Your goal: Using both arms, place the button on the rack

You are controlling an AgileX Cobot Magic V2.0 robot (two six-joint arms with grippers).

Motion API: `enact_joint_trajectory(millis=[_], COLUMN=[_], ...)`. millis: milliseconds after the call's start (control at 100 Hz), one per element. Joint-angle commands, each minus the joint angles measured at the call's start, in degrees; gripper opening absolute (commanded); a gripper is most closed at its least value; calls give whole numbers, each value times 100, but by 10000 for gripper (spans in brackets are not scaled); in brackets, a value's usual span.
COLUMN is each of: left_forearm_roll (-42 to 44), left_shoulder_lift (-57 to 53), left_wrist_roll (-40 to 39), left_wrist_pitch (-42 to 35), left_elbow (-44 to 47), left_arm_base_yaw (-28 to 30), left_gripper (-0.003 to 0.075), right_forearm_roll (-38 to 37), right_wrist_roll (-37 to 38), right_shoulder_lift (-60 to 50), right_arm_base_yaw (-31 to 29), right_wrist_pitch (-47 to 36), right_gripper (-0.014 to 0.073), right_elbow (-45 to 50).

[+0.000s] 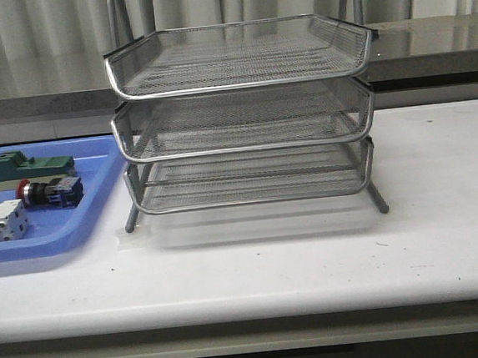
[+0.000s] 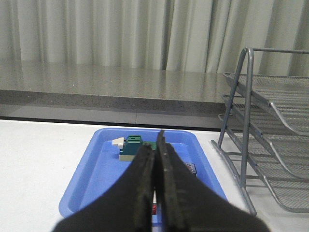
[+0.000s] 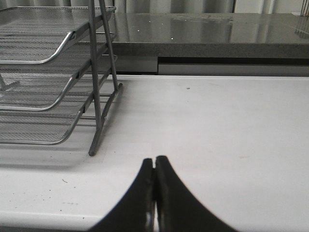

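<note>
While the three-tier silver wire-mesh rack (image 1: 243,116) is standing upright near the middle of the white surface (image 1: 313,256), the small push-button switch with a round red head, black body and blue rear block (image 1: 50,192) is lying on its side in the flat blue plastic tray (image 1: 52,241) just to the left of the rack. Within that tray, a green block (image 1: 27,168) is sitting behind the button, farther from the front edge of the surface, and a white breaker-like block (image 1: 0,223) is lying in front of it, nearer that edge. All three tiers of the rack are showing bare mesh.

Neither arm is appearing in the front view. Seen from the left wrist, the left gripper (image 2: 155,186) is hanging over the blue tray with its dark fingers (image 2: 142,183) pressing together, gripping nothing; the green block (image 2: 133,146) is showing beyond its tips, and the rack's frame (image 2: 246,125) is rising beside the tray. Seen from the right wrist, the right gripper (image 3: 154,191) is hovering over bare white surface on the opposite side of the rack from the tray, its fingers (image 3: 166,193) likewise meeting with nothing between them, well apart from the rack's foot (image 3: 91,152).
</note>
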Motion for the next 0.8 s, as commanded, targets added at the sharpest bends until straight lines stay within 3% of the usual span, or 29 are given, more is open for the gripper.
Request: enact_joint_trajectory(millis=[0, 520, 790], left_forearm_roll=[-37, -37, -37], left_shoulder_lift=[-177, -177, -177], left_wrist_roll=[-39, -39, -39], left_wrist_pitch=[-439, -439, -439], left_elbow=[254, 254, 254], left_arm_base_yaw=[11, 11, 11], left_gripper=[-20, -20, -20], right_forearm_roll=[-57, -7, 142], right_wrist_roll=[-7, -7, -7], right_shoulder_lift=[-121, -122, 556], right_arm_base_yaw=[-35, -35, -46], right_wrist_pitch=[-464, -1032, 191], right_gripper=[-60, -60, -60], right_elbow=[-100, -293, -1459])
